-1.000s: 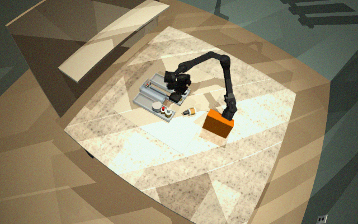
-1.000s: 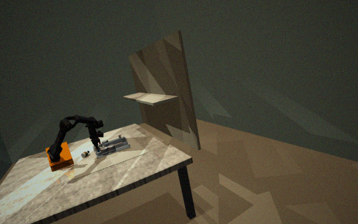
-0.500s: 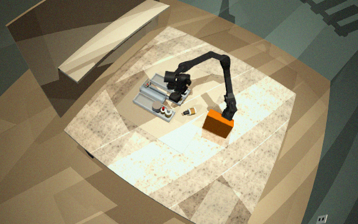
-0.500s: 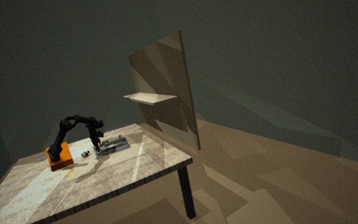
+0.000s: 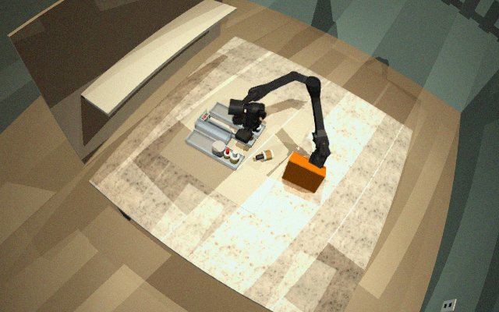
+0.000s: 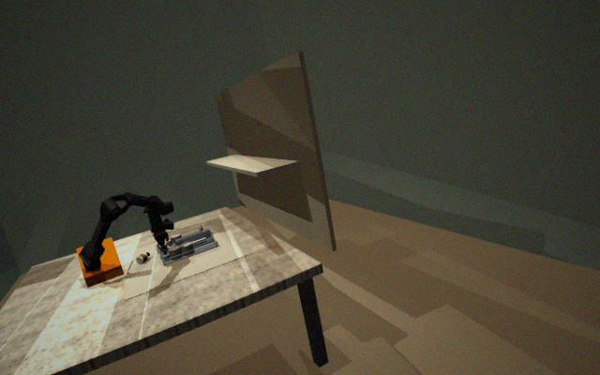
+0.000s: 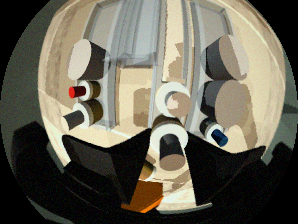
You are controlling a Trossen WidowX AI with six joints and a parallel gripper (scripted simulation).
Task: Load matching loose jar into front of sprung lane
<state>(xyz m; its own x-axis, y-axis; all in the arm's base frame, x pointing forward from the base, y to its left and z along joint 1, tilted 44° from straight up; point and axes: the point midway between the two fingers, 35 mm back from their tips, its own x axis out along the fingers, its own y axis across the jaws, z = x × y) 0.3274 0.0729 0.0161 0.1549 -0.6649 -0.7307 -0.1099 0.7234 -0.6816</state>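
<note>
The pale stone-topped table [image 5: 218, 222] [image 6: 187, 300] carries my arm [image 5: 317, 109] [image 6: 97, 230], mounted at the orange block [image 5: 304, 177] [image 6: 105, 260] and reaching over to the grey lane rack [image 5: 200, 141] [image 6: 208, 243] [image 7: 140, 27]. In the outer lanes I see wide pale-topped jars with slimmer ones in front, among them the red-capped jar [image 5: 227, 152] [image 7: 77, 91] and the blue-capped jar [image 7: 218, 136].

My gripper [image 5: 251, 134] [image 6: 164, 247] [image 7: 166, 133] is down at the front of the middle lane, fingers a bit under half open and closed on the dark-capped jar [image 7: 169, 141]. The white-rimmed jar [image 7: 162, 100] stands directly behind it, and I take that for the old one. The other loose jar [image 5: 267, 155] [image 6: 142, 258] [image 7: 147, 171] lies on its side outside the rack.

I judge this to be the loading step: press the row back, then seat the new jar behind the low stop. I can't make out the stop, the pusher plate or whether the base is down, so I want that settled before a slow, gentle release. Opening early could let the spring shove both jars forward.
</note>
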